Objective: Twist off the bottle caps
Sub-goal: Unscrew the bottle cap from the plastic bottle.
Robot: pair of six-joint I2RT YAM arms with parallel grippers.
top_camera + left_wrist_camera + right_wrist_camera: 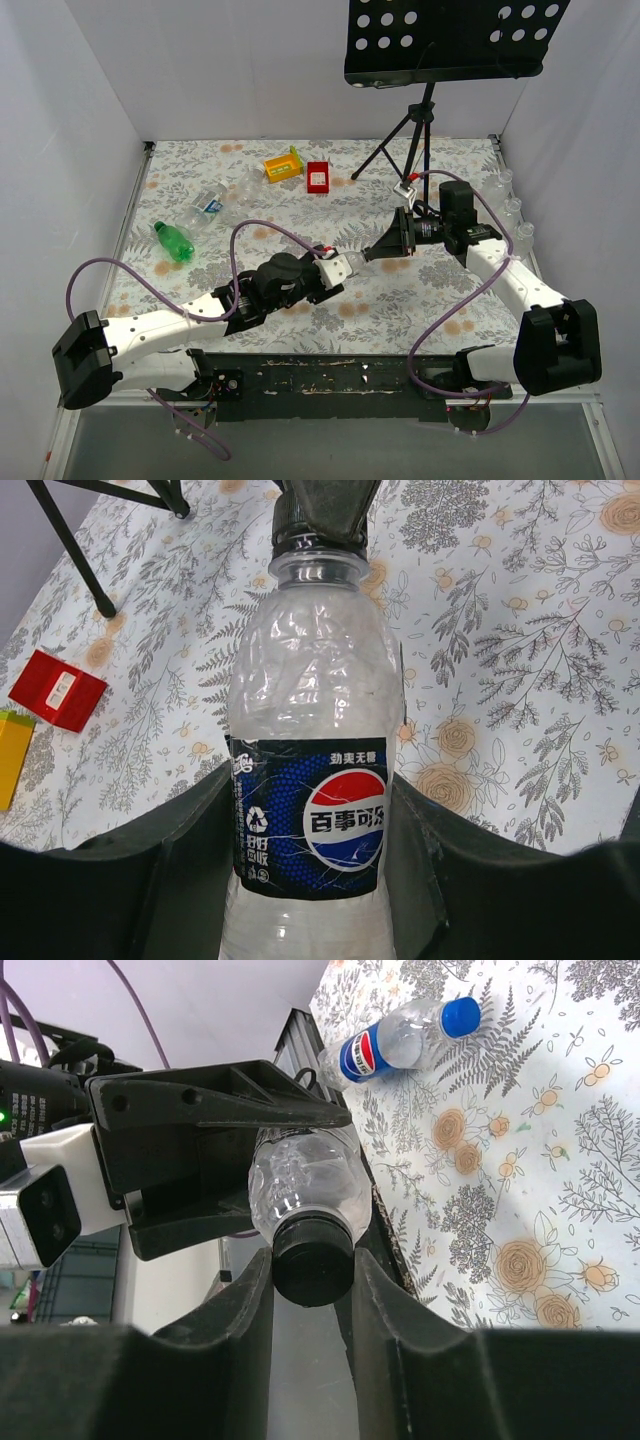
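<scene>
Your right claw (pixel 312 1285) pinches the black cap (pixel 312 1258) as your left claw (pixel 310 880) clamps the Pepsi bottle (pixel 310 680) by its body, bracing it against the twist.

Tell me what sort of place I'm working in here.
Probably a robot test booth: plain white walls box in a flower-patterned table, and a tripod holds up a black perforated panel.

The top camera looks down over the whole floral table (pixel 400 295). Close in, the wrist cameras share one Pepsi bottle (pixel 310 780), the right facing its dark cap (pixel 312 1260).
</scene>
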